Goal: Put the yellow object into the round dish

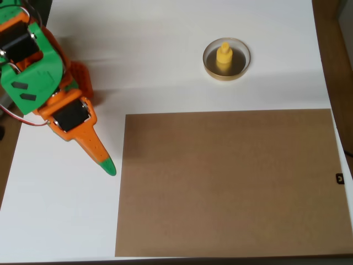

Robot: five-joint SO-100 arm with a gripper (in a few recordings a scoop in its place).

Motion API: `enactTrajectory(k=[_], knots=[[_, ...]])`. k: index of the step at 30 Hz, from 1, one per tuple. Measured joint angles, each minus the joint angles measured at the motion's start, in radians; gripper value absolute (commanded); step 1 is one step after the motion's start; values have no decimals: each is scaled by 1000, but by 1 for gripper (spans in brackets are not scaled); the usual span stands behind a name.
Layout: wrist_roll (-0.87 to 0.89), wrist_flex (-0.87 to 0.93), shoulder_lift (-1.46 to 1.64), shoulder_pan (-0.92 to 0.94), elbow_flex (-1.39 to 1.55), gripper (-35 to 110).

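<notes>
Overhead view shows the yellow object (224, 57) standing upright inside the round dish (244, 66), on its dark floor and a little toward the far side, knob on top of the wider base. The dish sits on the white table (165, 61) in the far part of the scene, right of centre, just beyond the far edge of a large brown board (231, 182) that lies flat across the near right part of the table.

The orange and green arm (38, 77) is at the far left, well apart from the dish. Its gripper (103, 161) points toward the near right, its green tip over the white surface just left of the board's left edge, touching nothing. Only one tapering orange finger with a green tip is clear, so whether the fingers are spread or pressed together I cannot tell; nothing is seen between them. A small dark mark (340, 178) sits at the board's right edge.
</notes>
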Motion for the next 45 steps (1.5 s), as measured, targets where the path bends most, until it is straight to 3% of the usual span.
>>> enactTrajectory(k=[31,45], knots=[[46,-15,120,51,163,24],[54,-15,120,46,163,15]])
